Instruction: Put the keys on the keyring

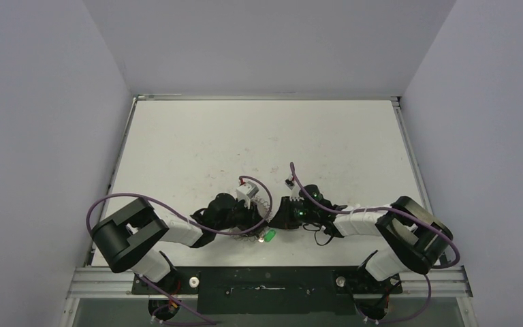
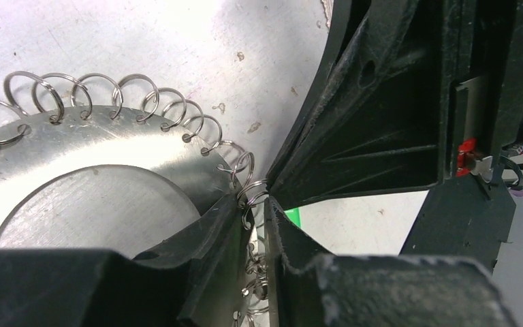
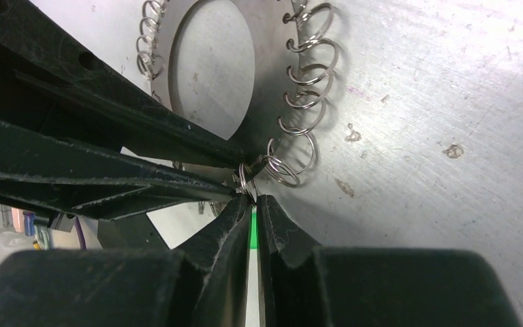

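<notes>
**White table, two claws tip to tip at one loop**

On the scuffed white table [image 1: 259, 136], the left claw [image 2: 253, 208] was part open at a wire loop [image 2: 248, 199] of the keyring [image 2: 109, 157], which spread away beyond its tips. The right claw [image 3: 253, 201] met it there, fingers pressed almost together. The keys [image 1: 270, 236] showed as green in the slit behind those tips (gripped or merely lying beneath, I could not tell). The thin loop could spring free, or the crowded tips could knock the keys aside. No container was in sight.

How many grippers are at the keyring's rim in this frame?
2. The left gripper has its tips at the fringed rim of the keyring; the right gripper meets it tip to tip at the same wire loop.
</notes>
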Robot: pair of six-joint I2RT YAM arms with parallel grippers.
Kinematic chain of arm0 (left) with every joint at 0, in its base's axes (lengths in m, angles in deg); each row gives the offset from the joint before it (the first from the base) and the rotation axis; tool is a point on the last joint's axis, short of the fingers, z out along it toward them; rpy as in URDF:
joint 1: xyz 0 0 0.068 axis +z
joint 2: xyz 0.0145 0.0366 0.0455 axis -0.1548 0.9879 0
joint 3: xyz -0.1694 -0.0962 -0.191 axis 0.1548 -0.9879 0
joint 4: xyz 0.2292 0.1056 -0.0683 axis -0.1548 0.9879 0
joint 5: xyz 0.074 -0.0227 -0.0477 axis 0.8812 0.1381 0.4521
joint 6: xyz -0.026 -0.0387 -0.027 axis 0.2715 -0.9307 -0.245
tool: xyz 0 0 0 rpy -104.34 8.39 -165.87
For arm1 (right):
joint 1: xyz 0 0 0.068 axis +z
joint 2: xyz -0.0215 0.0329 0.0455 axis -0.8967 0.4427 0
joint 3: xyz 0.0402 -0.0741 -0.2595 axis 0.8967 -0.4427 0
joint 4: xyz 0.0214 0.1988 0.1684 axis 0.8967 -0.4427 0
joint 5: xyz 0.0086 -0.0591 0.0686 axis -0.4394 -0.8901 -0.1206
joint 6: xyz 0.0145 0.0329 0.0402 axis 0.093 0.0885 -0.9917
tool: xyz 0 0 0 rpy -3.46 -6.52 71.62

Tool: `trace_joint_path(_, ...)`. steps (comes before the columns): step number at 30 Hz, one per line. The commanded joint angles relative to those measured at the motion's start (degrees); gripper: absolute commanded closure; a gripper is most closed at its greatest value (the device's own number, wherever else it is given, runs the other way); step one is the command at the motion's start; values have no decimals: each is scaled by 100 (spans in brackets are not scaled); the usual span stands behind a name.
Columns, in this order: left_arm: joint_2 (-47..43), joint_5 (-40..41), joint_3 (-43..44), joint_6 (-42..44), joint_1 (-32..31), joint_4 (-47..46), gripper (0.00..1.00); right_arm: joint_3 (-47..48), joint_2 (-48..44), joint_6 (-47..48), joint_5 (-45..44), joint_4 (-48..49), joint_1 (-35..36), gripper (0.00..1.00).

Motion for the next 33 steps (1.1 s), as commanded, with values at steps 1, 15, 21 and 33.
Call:
trace_joint_path(1,-259,96,97,193,-28,-74,82,56,-439,172,-20,4,46,92)
trace_joint_path(15,-1026,648,-123,418,-43,709,74,341,-576,527,-261,-643,216,71)
trace_joint_path(21,-1073,650,-201,376,-47,709,74,537,-591,662,-257,-727,315,73)
trace_joint_path(33,-1471,852,-250,57,-139,1121,71,1071,-582,926,-581,-1356,649,72)
